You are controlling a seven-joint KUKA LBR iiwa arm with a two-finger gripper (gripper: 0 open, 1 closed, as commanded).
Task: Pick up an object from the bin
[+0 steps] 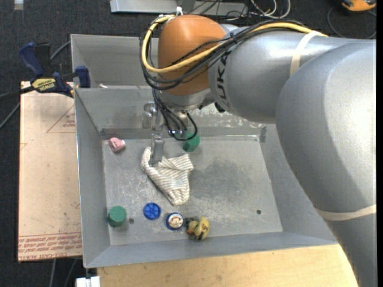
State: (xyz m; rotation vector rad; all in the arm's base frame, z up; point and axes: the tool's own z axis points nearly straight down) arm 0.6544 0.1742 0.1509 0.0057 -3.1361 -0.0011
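Striped cloth (172, 179) lies under the pincer (157, 153), which points straight down.

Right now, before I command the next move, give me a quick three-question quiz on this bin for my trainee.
1. True or false: the tool is over the striped cloth in the middle of the bin.
2. Which lies nearest the bin's front-left corner? A) green cylinder B) striped cloth C) pink piece
3. How many small things lie in a row along the front wall?
Key: 1 true; 2 A; 3 four.
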